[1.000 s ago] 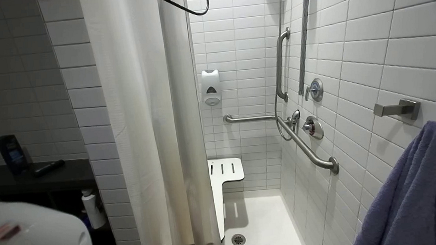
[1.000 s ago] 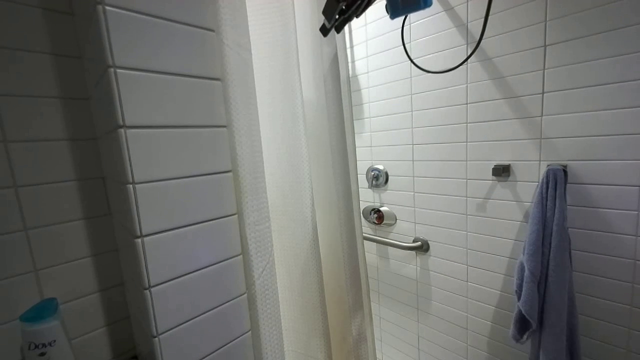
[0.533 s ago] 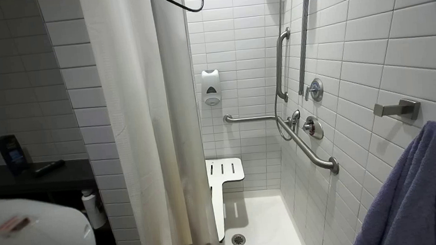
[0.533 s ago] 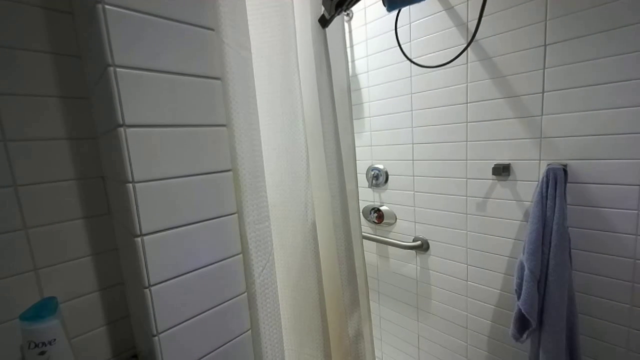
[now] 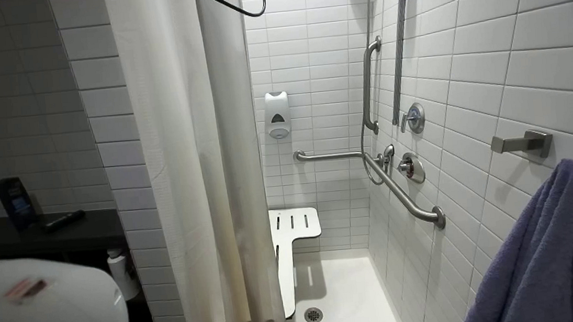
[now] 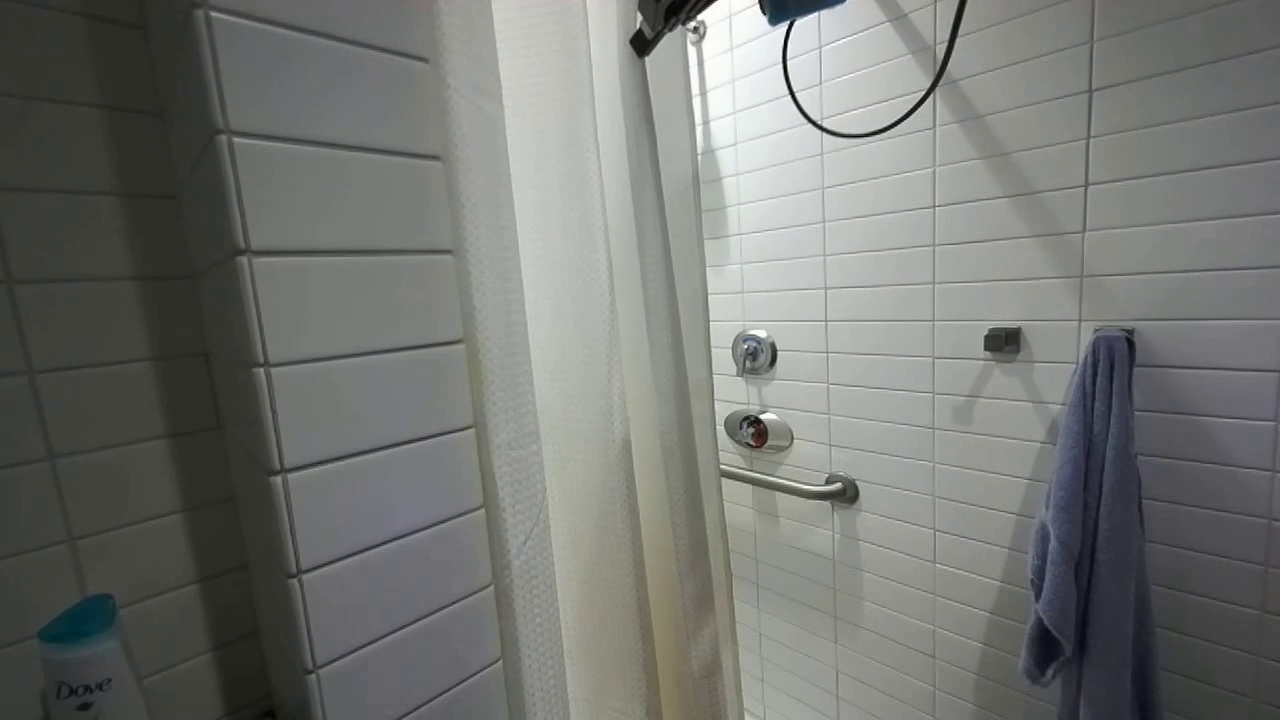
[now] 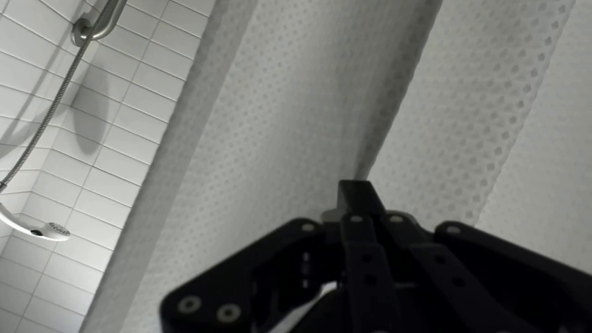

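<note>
A pale, dotted shower curtain (image 7: 277, 115) fills most of the wrist view and hangs in long folds. My black gripper (image 7: 355, 188) comes in from the bottom, its jaws closed together. A dark fold of the curtain runs straight down into the fingertips, so the cloth is pinched there; how much is caught is hidden. In an exterior view the gripper (image 6: 642, 42) shows only in part at the top edge, against the curtain (image 6: 570, 350) near its free edge. Just a blue part and a black cable (image 5: 229, 6) of the arm appear above the curtain (image 5: 179, 140) elsewhere.
Beyond the curtain are grab bars (image 5: 405, 191), a white seat (image 5: 298, 223), a soap dispenser (image 5: 277, 114) and a hand shower (image 7: 51, 231) on its hose. A purple towel (image 6: 1090, 520) hangs on the tiled wall. Bottles stand by a dark shelf (image 5: 98, 226) beside a white rounded body (image 5: 44, 321).
The gripper's fingers, apart a second ago, have come together on the curtain. The gripper has risen slightly, then edged left, and the curtain's free edge has shifted left too.
</note>
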